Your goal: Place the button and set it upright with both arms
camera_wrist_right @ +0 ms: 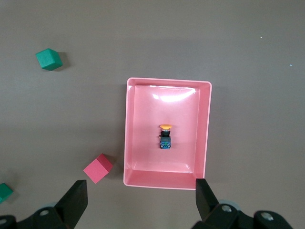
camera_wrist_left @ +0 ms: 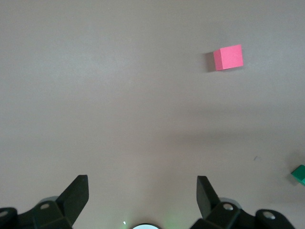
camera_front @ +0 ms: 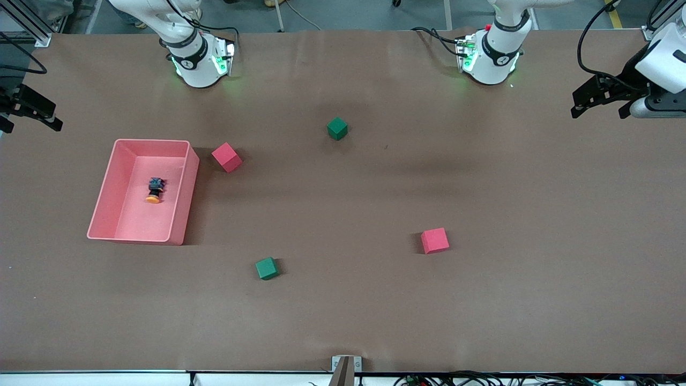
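Observation:
The button (camera_front: 154, 190) lies on its side in a pink bin (camera_front: 183, 201), its orange cap toward the front camera. In the right wrist view the button (camera_wrist_right: 165, 136) shows in the middle of the bin (camera_wrist_right: 128, 143). My right gripper (camera_front: 31, 124) hangs open and empty at the right arm's end of the table, high beside the bin; in its own view the right gripper (camera_wrist_right: 140, 192) stands wide. My left gripper (camera_front: 599, 110) hangs open and empty at the left arm's end; the left gripper (camera_wrist_left: 143, 188) sees bare table below.
One red cube (camera_front: 226, 157) sits right beside the bin. A green cube (camera_front: 337, 128) lies mid-table near the bases. A second red cube (camera_front: 434, 240) and a second green cube (camera_front: 266, 268) lie nearer the front camera.

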Available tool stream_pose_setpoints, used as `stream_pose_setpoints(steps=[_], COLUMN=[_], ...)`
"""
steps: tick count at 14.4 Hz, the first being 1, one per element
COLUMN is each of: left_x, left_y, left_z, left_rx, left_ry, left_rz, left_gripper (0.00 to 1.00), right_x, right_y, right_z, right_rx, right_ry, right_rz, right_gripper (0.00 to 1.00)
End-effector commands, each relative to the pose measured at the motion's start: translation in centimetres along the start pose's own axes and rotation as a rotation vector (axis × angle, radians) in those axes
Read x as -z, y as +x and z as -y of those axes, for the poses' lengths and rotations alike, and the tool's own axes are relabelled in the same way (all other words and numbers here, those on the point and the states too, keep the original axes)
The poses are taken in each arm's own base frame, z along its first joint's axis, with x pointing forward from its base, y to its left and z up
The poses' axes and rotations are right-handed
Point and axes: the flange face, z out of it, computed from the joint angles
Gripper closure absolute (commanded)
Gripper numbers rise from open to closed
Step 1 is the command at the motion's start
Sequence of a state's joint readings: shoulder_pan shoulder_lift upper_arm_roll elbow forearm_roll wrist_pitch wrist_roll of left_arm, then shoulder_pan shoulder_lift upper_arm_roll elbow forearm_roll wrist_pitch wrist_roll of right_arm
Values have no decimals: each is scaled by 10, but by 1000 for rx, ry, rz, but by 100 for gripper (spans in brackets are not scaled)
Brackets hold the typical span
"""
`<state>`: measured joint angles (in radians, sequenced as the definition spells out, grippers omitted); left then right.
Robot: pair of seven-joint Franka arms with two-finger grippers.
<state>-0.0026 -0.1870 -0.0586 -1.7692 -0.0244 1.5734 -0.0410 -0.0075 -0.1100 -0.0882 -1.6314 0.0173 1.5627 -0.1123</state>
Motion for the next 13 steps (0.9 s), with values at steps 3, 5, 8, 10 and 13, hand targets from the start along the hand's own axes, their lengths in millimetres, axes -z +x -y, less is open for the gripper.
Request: stream_pose_setpoints(steps=[3, 5, 8, 10, 13], left_x=[4, 4, 2, 2, 1], left_y=[4, 4, 5, 4, 5], left_z=[0, 0, -1, -1, -2], left_rx=[12, 14, 12, 11, 11], left_ry=[-14, -14, -12, -12, -12], left_rz=[-8, -7, -4, -4, -2], left_gripper=[0, 0, 0, 0, 0], right_x=[-1, -2, -1, -4, -17], right_y=[-4, -4, -4, -4, -5], right_z=[-2, -1, 0, 0, -1], right_rx=[2, 3, 6, 6, 4], right_ry=[-10, -9, -10, -9, -6], right_rz=[6, 10, 7, 13, 38], right_gripper=[0, 0, 0, 0, 0])
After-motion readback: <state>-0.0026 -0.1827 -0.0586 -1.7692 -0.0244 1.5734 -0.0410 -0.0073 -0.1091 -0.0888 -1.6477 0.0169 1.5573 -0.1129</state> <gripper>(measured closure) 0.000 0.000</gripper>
